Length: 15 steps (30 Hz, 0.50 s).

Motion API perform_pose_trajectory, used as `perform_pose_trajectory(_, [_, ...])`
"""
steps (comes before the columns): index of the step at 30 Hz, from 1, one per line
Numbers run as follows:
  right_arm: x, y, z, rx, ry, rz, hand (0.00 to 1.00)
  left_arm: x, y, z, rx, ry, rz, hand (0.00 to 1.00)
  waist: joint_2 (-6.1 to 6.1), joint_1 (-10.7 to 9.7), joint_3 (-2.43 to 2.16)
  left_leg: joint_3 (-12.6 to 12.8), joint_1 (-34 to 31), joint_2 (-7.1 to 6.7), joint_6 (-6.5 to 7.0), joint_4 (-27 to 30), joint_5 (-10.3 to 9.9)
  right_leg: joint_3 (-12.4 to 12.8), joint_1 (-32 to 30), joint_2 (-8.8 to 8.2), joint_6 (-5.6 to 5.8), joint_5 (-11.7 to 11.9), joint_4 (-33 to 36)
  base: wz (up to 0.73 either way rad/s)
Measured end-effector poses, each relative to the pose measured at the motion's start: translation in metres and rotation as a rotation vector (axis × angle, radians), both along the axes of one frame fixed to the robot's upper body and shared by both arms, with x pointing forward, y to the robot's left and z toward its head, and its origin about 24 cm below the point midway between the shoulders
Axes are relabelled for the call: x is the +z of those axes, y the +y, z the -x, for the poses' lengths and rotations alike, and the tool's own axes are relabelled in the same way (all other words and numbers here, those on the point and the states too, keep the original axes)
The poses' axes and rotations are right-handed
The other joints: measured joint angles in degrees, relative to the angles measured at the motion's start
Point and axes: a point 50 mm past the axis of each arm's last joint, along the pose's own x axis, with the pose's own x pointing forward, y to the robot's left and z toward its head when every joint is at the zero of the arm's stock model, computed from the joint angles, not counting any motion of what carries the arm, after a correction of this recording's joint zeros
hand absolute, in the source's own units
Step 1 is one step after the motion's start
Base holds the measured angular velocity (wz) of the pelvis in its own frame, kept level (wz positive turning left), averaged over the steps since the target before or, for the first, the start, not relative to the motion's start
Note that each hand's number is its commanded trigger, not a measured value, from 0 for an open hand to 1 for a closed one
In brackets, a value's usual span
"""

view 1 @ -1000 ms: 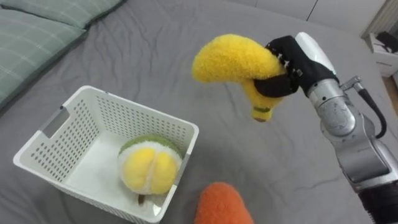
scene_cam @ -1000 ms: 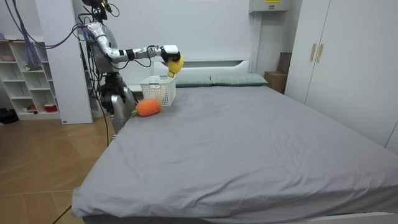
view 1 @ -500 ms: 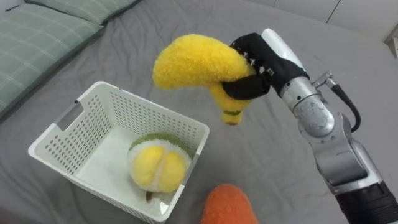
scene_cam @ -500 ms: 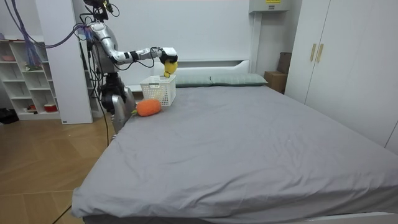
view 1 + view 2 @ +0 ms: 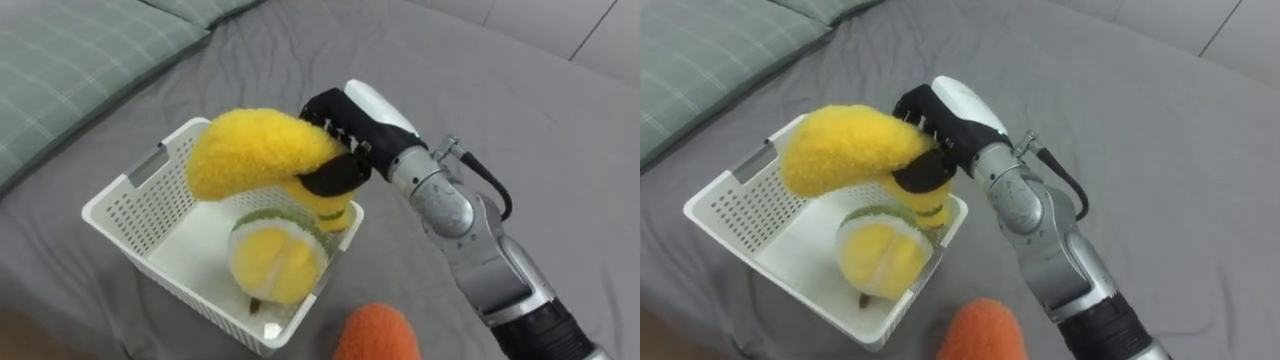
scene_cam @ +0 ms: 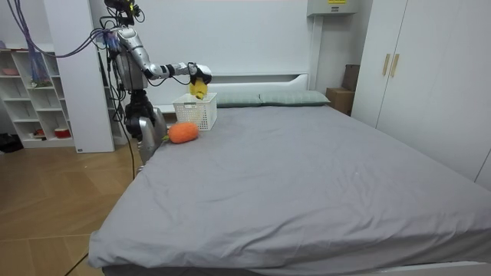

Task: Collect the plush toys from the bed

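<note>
**A:** where's the banana at right now?

**B:** The banana plush (image 5: 255,155) is up in the air right over the basket (image 5: 140,200). Its fat end hangs above the middle, and the stalk end dips toward the round toy (image 5: 278,262) already inside. The right hand (image 5: 335,135) comes in over the basket's far right rim with its fingers curled tight round the narrow neck near the stalk.

**A:** decent grip?

**B:** I'd say so. It's fluffy, soft and surely very light, so it squashes under the fingers instead of sliding out. The neck is the thinnest bit and the easiest to close around, whereas the fat end would just bulge away. Nothing's fragile, so letting it drop in should be fine.

**A:** anything left after that?

**B:** An orange plush (image 5: 378,335) lies on the bed (image 5: 520,120) just outside the basket's near corner. Same deal, soft and light but chunky, so I'd squeeze it across a narrower part. The round toy takes up a fair bit of the basket, so the banana will probably end up resting half on top of it.
</note>
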Motion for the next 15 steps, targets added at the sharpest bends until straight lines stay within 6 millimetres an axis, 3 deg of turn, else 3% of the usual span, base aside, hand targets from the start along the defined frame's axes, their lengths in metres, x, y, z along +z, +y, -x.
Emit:
perform_pose_trajectory(3, [-0.0019, 0.0007, 0.0004, 0.004, 0.014, 0.015, 0.0, -0.0003, 0.0004, 0.0014, -0.009, 0.02, -0.007, 0.0, -0.14, 1.1, -0.05, -0.3, -0.5, -0.16, 0.04, 0.1, 0.0, -0.2, -0.5, -0.1, 0.06, 0.0, 0.0, 0.05])
perform_pose_trajectory(15, [-0.0087, 0.003, -0.0022, -0.002, 0.061, 0.025, 0.0, 0.001, 0.0006, -0.0008, -0.017, 0.019, -0.015, 0.0, -0.89, 2.2, -0.14, -0.9, -1.4, -0.45, 0.16, 0.1, 0.2, -0.8, -0.9, -0.32, 0.21, -0.1, -0.1, 0.02])
